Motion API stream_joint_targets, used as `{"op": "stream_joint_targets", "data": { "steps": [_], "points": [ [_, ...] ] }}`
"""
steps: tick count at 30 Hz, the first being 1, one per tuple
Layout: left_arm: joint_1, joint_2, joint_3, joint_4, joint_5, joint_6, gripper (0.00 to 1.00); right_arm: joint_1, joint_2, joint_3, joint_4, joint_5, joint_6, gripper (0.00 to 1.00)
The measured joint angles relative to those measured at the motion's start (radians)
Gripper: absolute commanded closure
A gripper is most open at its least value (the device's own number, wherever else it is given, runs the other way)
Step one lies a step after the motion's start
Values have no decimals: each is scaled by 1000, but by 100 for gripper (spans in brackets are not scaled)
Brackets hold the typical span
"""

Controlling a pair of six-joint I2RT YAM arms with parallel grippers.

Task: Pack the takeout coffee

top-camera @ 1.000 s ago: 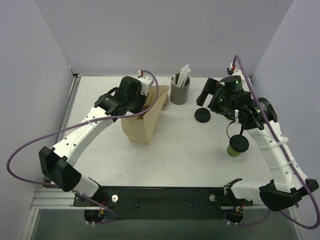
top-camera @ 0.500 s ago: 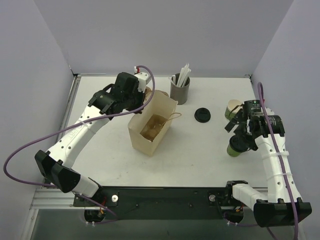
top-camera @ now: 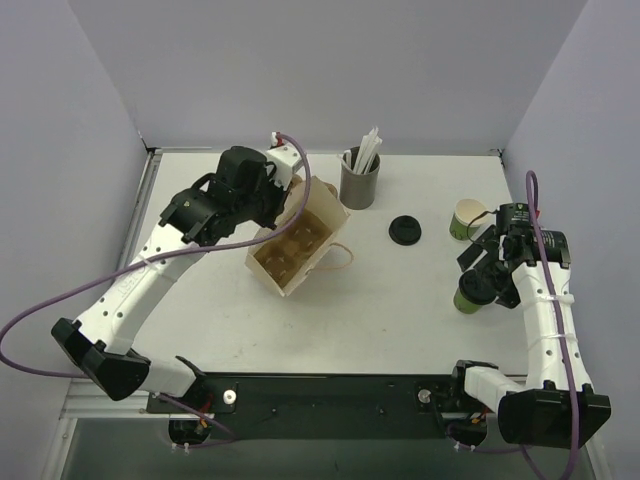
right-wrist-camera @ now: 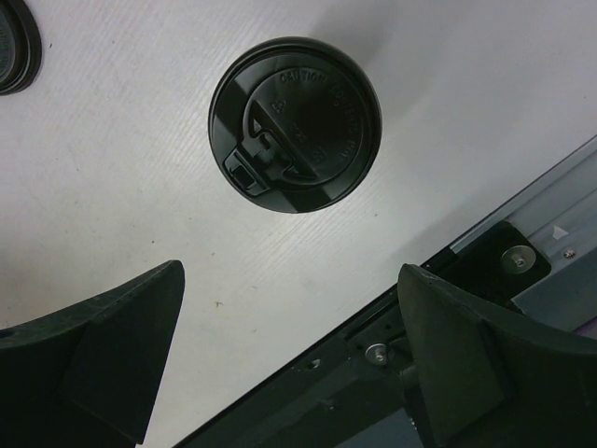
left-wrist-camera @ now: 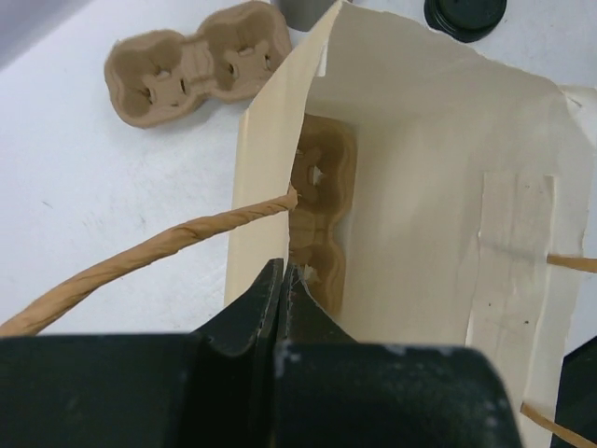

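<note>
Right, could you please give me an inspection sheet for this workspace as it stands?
Surface: white table, no spills seen.
Job's things: lidded cup upright near the right edge; open cup and loose lid beyond it; bag open, with a carrier inside.
Clutter: grey cup of straws; spare carrier on the table beside the bag.
Pincers: left pincer shut on the bag's rim; right pincer open above the lidded cup.
Cables: purple cables loop along both arms.
Surroundings: plain walls; nothing else seen.
</note>
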Motion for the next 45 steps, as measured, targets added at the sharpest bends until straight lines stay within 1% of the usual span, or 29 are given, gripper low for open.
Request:
{"op": "stream_joint_targets", "data": {
  "steps": [3,6,8,10,13,15,19,20,22,23,24,26,29,30,31,33,36,41,45],
  "points": [
    [-51,-31,-3,31,-66,112,100,0,0,0,5,-21,3,8],
    [-117,-71,-56,103,-110,251,100,0,-5,0,9,-29,6,8],
    [-141,-111,-136,169,-117,345,100,0,-13,-6,16,-29,7,8],
    [-142,-162,-258,238,-129,422,100,0,-28,-23,30,-32,8,8],
    [-143,-195,-384,284,-155,489,100,0,-62,-67,52,-56,15,9],
    [-151,-196,-432,303,-177,516,100,0,-90,-93,66,-90,20,9],
    [-169,-194,-429,314,-196,505,100,25,-172,-105,116,-173,39,9],
    [-170,-190,-407,307,-198,491,90,37,-187,-103,124,-189,47,9],
    [-171,-159,-330,278,-207,459,87,99,-196,-74,125,-198,72,9],
    [-171,-136,-279,262,-212,439,84,145,-193,-48,125,-203,87,9],
    [-171,-112,-230,254,-219,424,78,197,-182,-17,126,-201,101,9],
    [-170,-75,-158,242,-225,399,78,294,-147,42,134,-196,136,9],
    [-170,-40,-100,227,-230,368,83,413,-92,94,156,-177,188,9],
    [-170,-30,-91,217,-230,359,90,449,-69,106,166,-169,203,9],
    [-170,-21,-89,211,-230,352,95,480,-51,114,175,-165,214,9],
    [-170,-3,-89,191,-231,333,100,559,-7,145,190,-136,237,9],
    [-170,17,-89,165,-234,319,100,639,34,187,235,-101,257,9],
    [-170,16,-90,156,-241,305,100,737,40,194,364,-34,272,8],
    [-171,15,-90,154,-241,301,100,763,74,209,423,2,269,12]
  ]
}}
